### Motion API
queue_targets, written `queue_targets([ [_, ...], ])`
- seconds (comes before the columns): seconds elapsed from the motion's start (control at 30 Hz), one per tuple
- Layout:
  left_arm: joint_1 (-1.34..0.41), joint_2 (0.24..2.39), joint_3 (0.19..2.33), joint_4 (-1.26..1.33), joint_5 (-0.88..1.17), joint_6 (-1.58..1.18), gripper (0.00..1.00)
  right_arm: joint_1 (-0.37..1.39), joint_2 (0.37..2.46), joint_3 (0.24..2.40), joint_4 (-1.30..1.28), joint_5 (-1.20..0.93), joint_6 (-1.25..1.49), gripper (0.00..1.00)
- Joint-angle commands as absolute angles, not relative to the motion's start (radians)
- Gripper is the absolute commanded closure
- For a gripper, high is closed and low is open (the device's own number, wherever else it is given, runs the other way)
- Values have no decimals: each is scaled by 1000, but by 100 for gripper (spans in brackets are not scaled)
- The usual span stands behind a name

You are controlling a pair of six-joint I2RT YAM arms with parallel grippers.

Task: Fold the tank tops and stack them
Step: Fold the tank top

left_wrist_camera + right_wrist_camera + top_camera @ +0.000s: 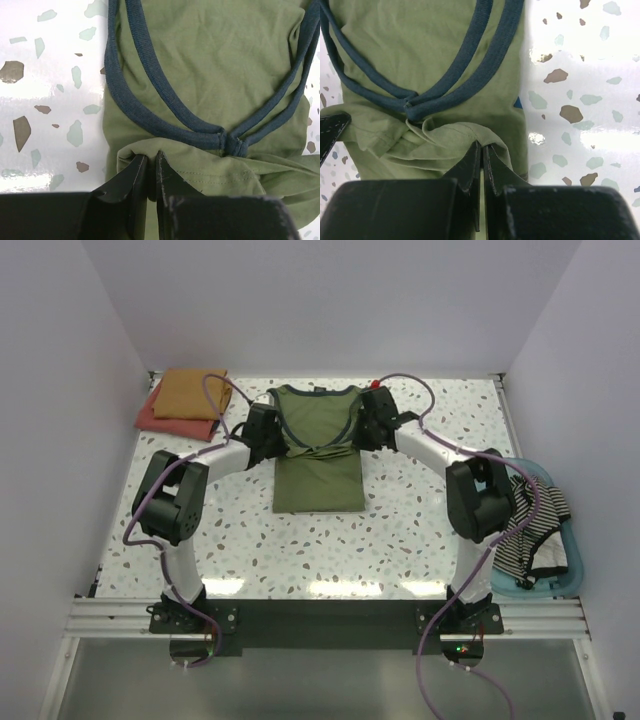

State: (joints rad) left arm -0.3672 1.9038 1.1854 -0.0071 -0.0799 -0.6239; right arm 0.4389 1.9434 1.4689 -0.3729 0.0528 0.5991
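The olive green tank top (318, 455) with navy trim lies in the middle of the table, its lower part doubled up toward the straps. My left gripper (272, 435) sits at its left edge. There its jaws (151, 156) are shut on the folded hem of the olive tank top (210, 55). At the right edge my right gripper (368, 425) does the same, pinching the hem (482, 145) of the olive tank top (420, 55). A black-and-white striped tank top (530, 525) hangs in the basket. A folded mustard top (190, 392) lies on a red one (150, 418).
A translucent blue basket (560, 585) stands at the table's right edge beside the right arm. The folded pile occupies the far left corner. White walls close in the table at the back and both sides.
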Motion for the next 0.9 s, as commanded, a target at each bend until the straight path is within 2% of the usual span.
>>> queue_targets([
  [0.0,-354,1861,1206,63,-72,-592,86,422,1879,1457,-324,35,600,100],
  [0.23,-354,1855,1226,51,-75,-581,80,416,1850,1439,-290,23,589,100],
  [0.43,-353,1839,1201,57,-83,-592,83,416,1802,1352,-206,2,591,100],
  [0.73,-353,1747,1124,100,-80,-611,94,420,1694,1203,-81,-67,606,100],
  [0.87,-353,1718,1092,109,-77,-612,95,429,1654,1172,-69,-75,611,100],
])
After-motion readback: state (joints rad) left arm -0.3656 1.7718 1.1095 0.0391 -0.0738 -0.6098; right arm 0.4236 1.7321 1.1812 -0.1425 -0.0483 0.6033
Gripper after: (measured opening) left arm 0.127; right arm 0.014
